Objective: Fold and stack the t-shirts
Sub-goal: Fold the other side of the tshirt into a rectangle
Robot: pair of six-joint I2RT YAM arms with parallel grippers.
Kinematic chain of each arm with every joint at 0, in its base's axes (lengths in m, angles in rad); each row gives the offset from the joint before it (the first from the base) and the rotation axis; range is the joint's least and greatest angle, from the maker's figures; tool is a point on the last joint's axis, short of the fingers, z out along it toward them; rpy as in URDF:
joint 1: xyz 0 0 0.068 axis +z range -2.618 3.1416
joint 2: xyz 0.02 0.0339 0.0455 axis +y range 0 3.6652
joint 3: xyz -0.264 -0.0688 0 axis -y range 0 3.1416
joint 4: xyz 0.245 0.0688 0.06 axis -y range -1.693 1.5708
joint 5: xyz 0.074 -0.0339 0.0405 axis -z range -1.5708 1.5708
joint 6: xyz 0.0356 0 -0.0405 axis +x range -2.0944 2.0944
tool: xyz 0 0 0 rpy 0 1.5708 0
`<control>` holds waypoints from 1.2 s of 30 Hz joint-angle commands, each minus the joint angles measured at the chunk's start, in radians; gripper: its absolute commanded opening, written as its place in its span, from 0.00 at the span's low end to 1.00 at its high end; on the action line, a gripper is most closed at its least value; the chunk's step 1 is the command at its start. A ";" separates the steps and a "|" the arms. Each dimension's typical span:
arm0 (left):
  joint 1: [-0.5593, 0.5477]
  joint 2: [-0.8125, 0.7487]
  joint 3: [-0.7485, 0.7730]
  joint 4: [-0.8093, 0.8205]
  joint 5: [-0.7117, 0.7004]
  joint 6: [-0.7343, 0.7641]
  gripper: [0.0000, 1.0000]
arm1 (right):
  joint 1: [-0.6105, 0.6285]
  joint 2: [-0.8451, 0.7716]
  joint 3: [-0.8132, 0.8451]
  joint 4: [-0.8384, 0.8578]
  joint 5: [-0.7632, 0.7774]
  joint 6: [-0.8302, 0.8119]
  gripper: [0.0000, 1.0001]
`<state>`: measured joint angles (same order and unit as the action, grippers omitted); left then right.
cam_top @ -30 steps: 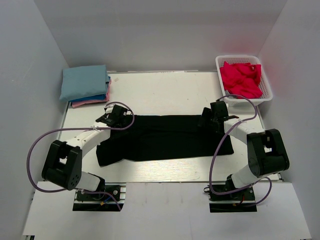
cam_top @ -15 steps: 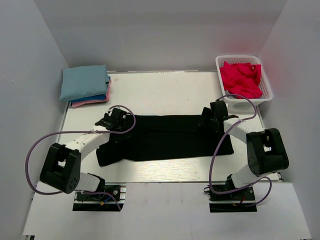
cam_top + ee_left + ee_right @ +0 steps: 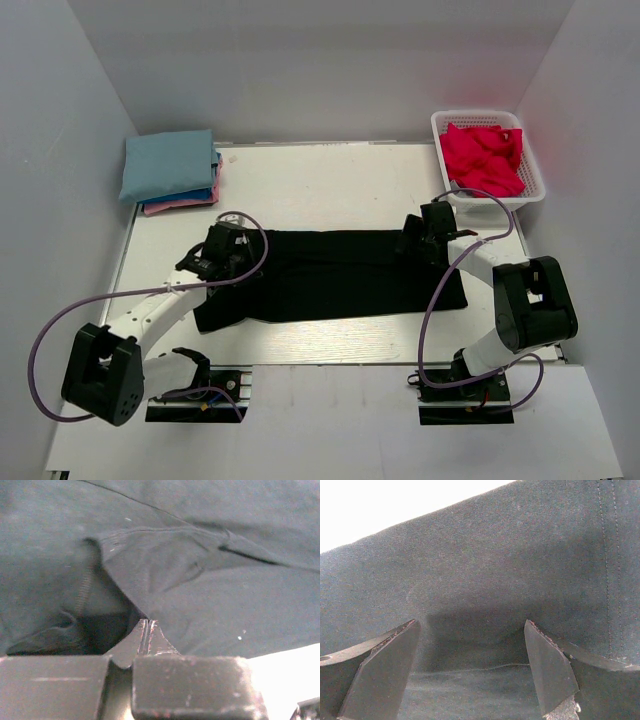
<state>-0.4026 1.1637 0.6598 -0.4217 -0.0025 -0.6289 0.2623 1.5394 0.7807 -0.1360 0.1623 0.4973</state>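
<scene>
Up and slightly to the right has gone the left gripper, fingers pinched together on a fold of the black t-shirt spread mid-frame, so I judge it is drawing that sleeve end over for a fold. The right gripper has held its place. Only the wrist views settle the grips, with the right jaws apart above the cloth; only the overhead view shows the folded stack upper left and the red t-shirt in the basket.
</scene>
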 commanded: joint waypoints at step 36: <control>-0.061 0.071 0.130 -0.229 -0.357 -0.236 1.00 | 0.000 0.064 0.049 -0.027 -0.029 -0.016 0.90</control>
<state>-0.4679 1.1595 0.7383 -0.6163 -0.1699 -0.7891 0.2619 1.5738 0.8112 -0.1314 0.1566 0.4889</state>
